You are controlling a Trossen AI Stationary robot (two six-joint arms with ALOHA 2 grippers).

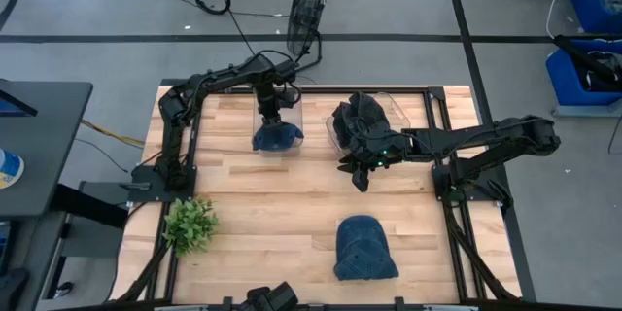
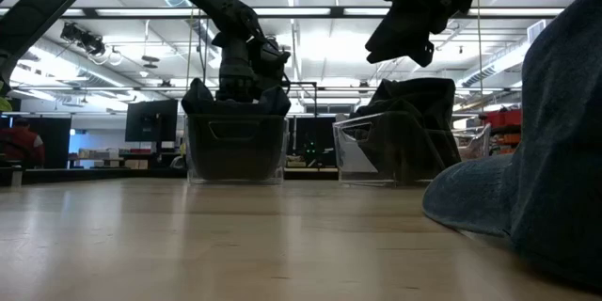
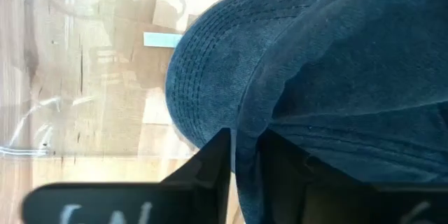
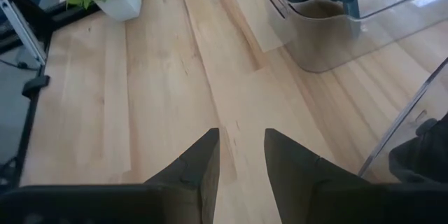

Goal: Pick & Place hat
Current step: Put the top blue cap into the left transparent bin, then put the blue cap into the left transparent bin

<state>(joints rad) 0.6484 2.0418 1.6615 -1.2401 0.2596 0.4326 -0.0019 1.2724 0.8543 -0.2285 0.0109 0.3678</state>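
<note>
Placement step under way: left gripper (image 1: 273,117) clamps blue hat (image 1: 277,138) over left bin (image 1: 294,107), release due next. Right gripper (image 1: 356,171), fingers parted and empty, hovers beside right bin (image 1: 389,105). Second hat (image 1: 363,247) waits on table (image 1: 253,214), near edge.

Matt stitched denim cloth hat (image 3: 315,63), clear glossy plastic bin (image 4: 336,28), pale smooth wood table (image 4: 161,91)

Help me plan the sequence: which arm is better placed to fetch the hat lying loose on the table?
Right, probably. The right gripper hangs empty with its jaws apart, above the table and nearer the loose blue hat. The left gripper is busy at the left clear bin, shut on a blue hat.
</note>
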